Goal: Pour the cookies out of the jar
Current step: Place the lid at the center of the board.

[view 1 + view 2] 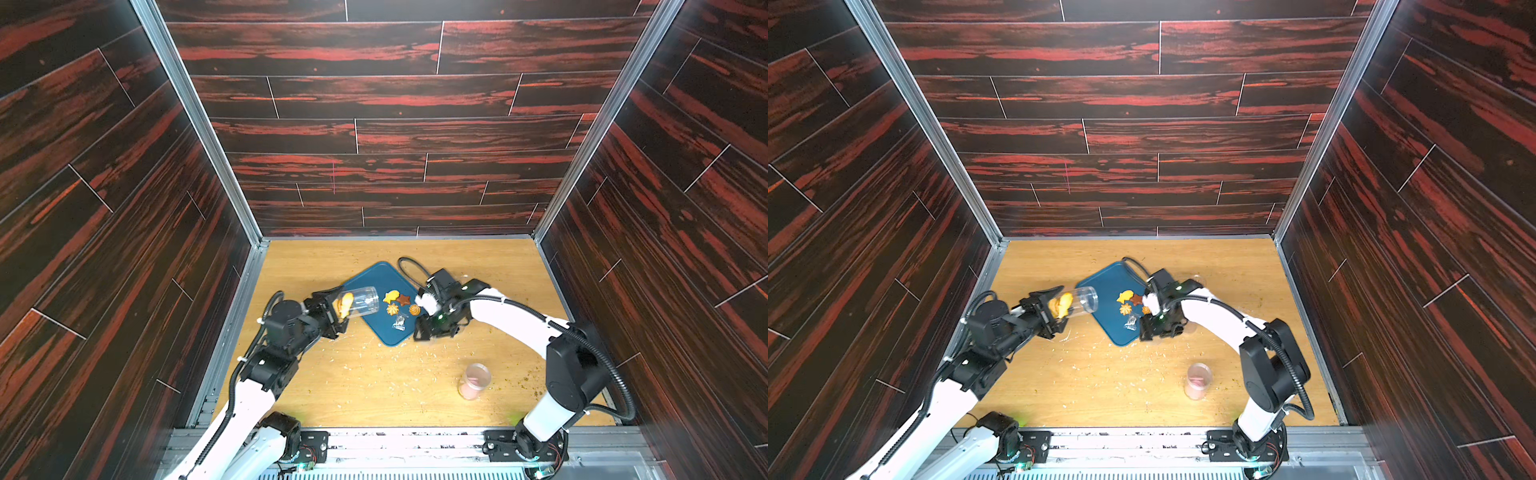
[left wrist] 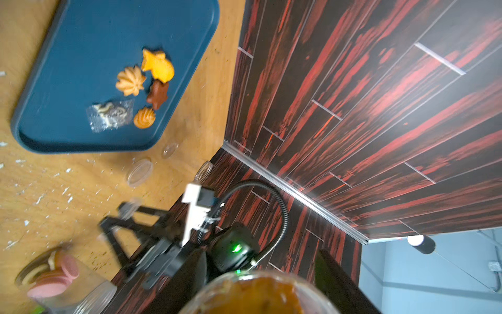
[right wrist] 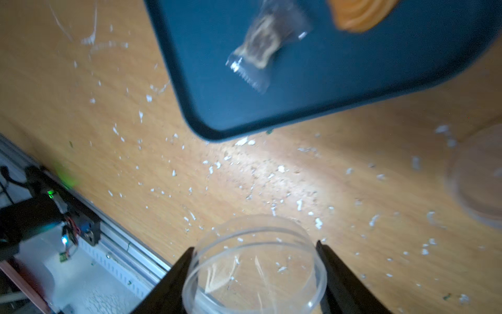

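A dark blue tray [image 1: 380, 276] lies between the left pincer [image 1: 338, 309] and the right pincer [image 3: 255, 246], a small clear crinkled packet [image 1: 400, 323] on it just beside the right one. A clear lid [image 3: 254, 271] sits between the right pincer's jaws, over a wooden tabletop [image 1: 316, 266] strewn with white flakes [image 3: 298, 204].

Bare tabletop [image 1: 332, 382] lies open before and behind the tray [image 1: 376, 328]; the tilted jar [image 1: 365, 301] overhangs its left edge, and a pink-filled jar [image 1: 473, 380] stands front-right.

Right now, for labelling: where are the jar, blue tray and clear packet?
jar [image 1: 366, 301]: in a top view, clear wall.
blue tray [image 1: 383, 276]: in a top view, bare corner.
clear packet [image 2: 110, 115]: left wrist view, middle.
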`<state>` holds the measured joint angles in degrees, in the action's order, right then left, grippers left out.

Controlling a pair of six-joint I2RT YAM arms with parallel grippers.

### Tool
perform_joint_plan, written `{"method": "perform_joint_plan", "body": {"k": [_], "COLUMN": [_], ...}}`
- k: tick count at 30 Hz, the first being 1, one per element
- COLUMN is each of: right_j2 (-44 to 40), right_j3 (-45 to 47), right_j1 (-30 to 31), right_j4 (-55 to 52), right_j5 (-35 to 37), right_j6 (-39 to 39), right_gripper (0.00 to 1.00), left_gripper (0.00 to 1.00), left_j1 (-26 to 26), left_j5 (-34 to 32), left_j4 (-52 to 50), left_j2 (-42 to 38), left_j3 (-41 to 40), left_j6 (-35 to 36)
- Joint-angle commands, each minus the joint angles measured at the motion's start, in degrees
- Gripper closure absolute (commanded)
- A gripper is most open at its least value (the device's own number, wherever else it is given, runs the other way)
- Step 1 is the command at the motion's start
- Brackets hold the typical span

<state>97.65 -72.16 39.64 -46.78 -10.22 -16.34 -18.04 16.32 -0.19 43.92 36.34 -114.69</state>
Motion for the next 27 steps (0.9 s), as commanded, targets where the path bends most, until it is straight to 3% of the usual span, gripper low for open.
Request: {"method": "perform_joint_plan", "body": {"k": [1,12,20,27], "right_j2": [2.8,11.3,14.7,12.3], "right_j3": [-0.3,-0.6,-1.8,-4.5], "right_j1": [3.2,12.5,13.8,13.6], "right_j4": [-3.8,-3.9,-4.1,-6.0], "right_j5": [1.1,0.0,1.4,1.3], "right_j6": [-1.8,-5.6,-6.6,-6.5], "right_gripper": [0.29,0.27,0.2,0.16], "left_gripper": [0.42,0.42,0.42,0.42], "left_j1": [0.7,1.2,1.5,2.2], "left_j5": [0.8,1.2,1.7,1.8], "left_j4": [-1.4,-3.3,-3.8,-3.6], "left_j2": [-1.3,-2.1,-3.0,-4.0], "left_j3": [0.8,1.9,1.4,0.8], "left_j6": [1.5,3.0,2.7,2.2]}}
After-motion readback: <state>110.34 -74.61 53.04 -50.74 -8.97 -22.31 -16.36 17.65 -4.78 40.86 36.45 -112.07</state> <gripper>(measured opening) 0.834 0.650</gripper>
